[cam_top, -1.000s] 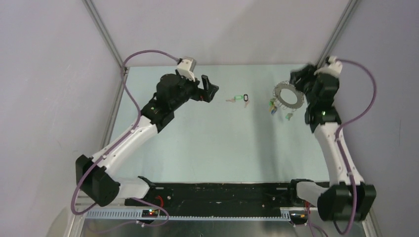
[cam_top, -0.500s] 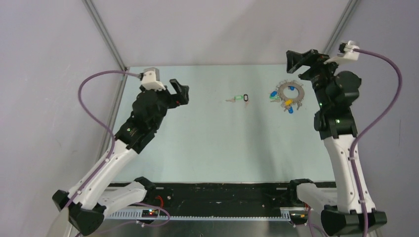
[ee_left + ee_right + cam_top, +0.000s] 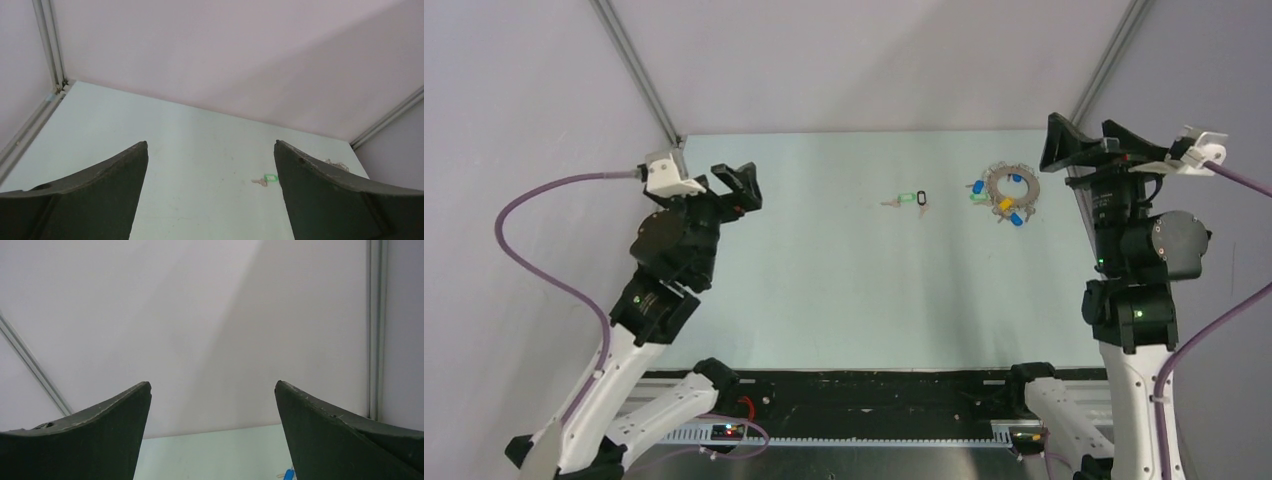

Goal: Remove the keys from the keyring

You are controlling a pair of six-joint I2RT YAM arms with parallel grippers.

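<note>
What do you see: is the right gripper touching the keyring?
Apart. The top external view shows the keyring lying on the table, the right gripper raised beside it.

There are two arms, the left arm [image 3: 659, 300] and the right arm [image 3: 1136, 315]. Each carries one gripper, the left gripper [image 3: 210, 150] and the right gripper [image 3: 212, 389], with two fingers apiece, and each trails one purple cable, two in all. One table [image 3: 844, 300] holds one keyring [image 3: 1030, 192]. About the ring, five coloured key heads can be made out, though they are small: three blue heads [image 3: 1016, 181], one yellow head [image 3: 1005, 204] and one green head [image 3: 973, 198]. Two loose keys lie apart from it: one green-headed key [image 3: 908, 198] and one black-headed key [image 3: 922, 197].
</note>
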